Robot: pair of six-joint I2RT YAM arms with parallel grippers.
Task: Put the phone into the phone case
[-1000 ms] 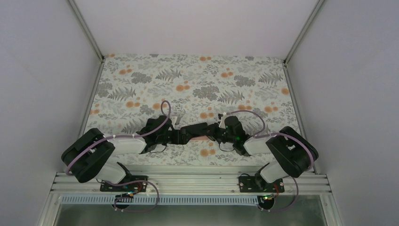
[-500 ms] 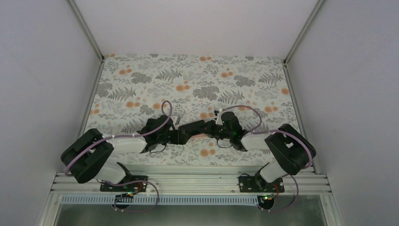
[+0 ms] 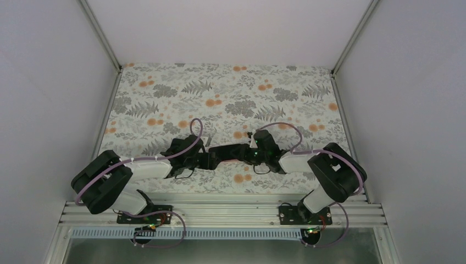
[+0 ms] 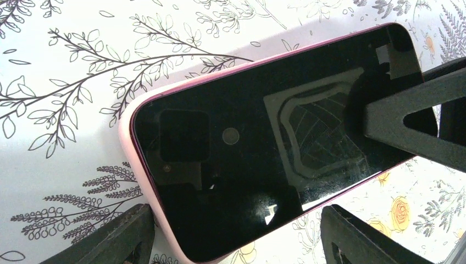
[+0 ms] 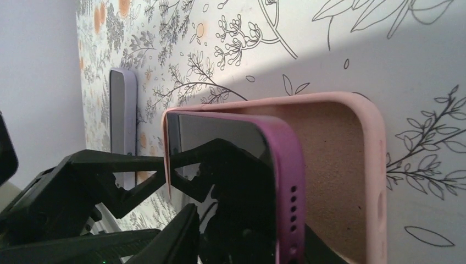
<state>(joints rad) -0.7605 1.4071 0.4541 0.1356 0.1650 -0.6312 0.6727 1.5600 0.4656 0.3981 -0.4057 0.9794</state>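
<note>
Floral-print table (image 3: 165, 93), white walls on three sides. Phone (image 4: 275, 143) sits partly in the pink phone case (image 4: 129, 146) near the middle of the near edge: far end seated, end by the right arm raised off the case floor (image 5: 329, 181). Left gripper (image 4: 233, 234) is spread wide, its fingers (image 4: 110, 239) straddling the case without touching. Right gripper (image 5: 231, 236) is letting go of the phone's raised end.

The black glass-fronted phone with a magenta frame (image 4: 264, 148) is glossy — mirror-like (reflections show). The pale pink soft phone case (image 5: 351, 181) looks matt, its lining felt-like. The floral-printed surface (image 4: 82, 66) is smooth.
</note>
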